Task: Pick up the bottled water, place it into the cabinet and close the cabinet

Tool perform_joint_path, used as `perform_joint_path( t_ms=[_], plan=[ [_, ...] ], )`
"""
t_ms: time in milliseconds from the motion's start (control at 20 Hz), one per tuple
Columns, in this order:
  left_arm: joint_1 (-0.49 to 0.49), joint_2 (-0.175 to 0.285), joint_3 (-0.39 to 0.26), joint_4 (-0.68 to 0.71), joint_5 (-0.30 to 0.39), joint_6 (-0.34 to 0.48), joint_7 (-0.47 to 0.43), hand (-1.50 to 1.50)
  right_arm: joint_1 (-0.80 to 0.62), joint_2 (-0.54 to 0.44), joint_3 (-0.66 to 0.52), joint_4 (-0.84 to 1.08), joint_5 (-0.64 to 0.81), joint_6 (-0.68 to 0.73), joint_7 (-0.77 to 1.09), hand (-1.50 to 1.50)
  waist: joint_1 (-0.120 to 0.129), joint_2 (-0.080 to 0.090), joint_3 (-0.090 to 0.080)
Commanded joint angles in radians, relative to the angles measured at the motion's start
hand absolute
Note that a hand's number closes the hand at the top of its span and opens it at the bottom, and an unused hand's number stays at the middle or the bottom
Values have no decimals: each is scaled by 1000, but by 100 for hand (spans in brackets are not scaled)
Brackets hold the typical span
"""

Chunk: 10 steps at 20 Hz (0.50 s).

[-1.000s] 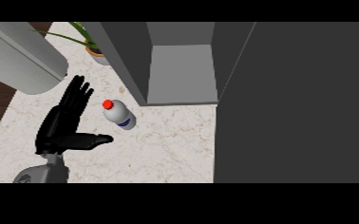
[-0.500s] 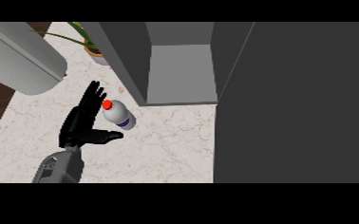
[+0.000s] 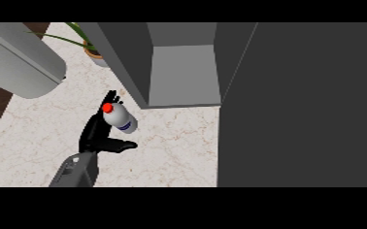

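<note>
Head view, left hand (image 3: 94, 135), bottled water (image 3: 120, 118) beside its straight fingers (image 3: 111, 97)

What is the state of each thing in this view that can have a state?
cabinet: open.
bottled water: cap on, standing on the counter.
left hand: open, fingers straight behind the bottled water.
right hand: not in view.

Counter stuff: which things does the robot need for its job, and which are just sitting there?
Needed for the job:
bottled water
cabinet, open
cabinet door
left hand, beside the bottle

Just sitting there:
potted plant
big grey rounded thing
</note>
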Motion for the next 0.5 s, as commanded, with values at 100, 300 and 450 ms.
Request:
perform_joint_path(
  t_ms=[100, 300, 450],
  plan=[
    [-87, -3, 28, 201, -12, -36, -164, 150, 58, -40, 20, -133, 45, -3, -3, -150, -6, 2, -1],
    [-105, 29, 5, 248, -73, 23, -231, 150, 114, -78, 22, -186, 37, -8, 0, -150, -5, 1, -1],
    [-126, 17, -14, 288, -120, 97, -308, 150, 82, -45, 70, -136, 91, -42, -23, -150, -3, 2, -1]
  ],
)
